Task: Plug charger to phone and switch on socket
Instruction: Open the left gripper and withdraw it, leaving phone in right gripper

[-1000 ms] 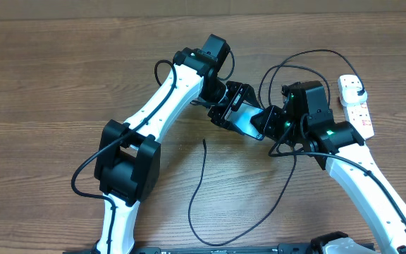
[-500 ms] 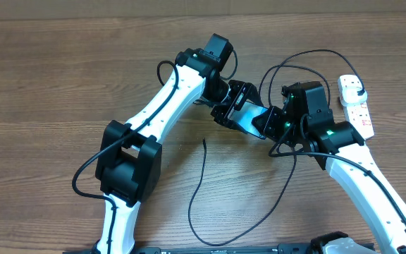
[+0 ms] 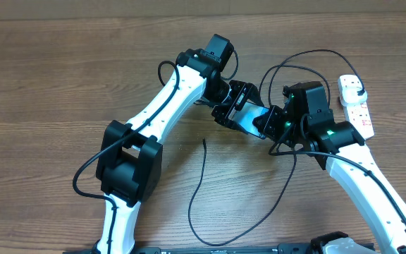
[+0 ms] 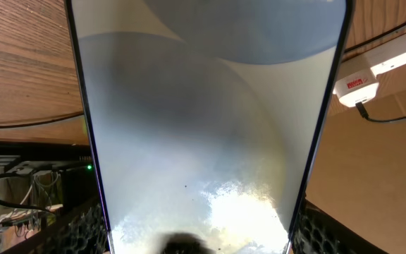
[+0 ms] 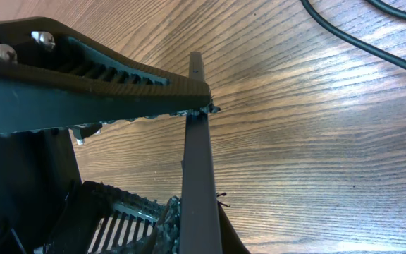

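The phone (image 3: 249, 117) is held off the table between both grippers. My left gripper (image 3: 232, 106) is shut on its long edges; its pale screen (image 4: 203, 127) fills the left wrist view between my fingers (image 4: 203, 238). My right gripper (image 3: 271, 121) is shut on the phone's other end, which shows edge-on (image 5: 200, 169) between the pads (image 5: 189, 233). The charger cable (image 3: 203, 190) lies loose on the table, its tip (image 3: 204, 141) below the phone. Its black plug (image 3: 359, 91) sits in the white socket strip (image 3: 358, 113), which also shows in the left wrist view (image 4: 372, 65).
The charger cable (image 3: 294, 60) loops behind my right arm and under it, and crosses the top right of the right wrist view (image 5: 372, 39). The left gripper's finger (image 5: 83, 77) lies close above the phone's edge. Wooden table (image 3: 48, 85) all round.
The left gripper and the phone have edged slightly to the right. The right gripper, cable and socket strip have stayed put.
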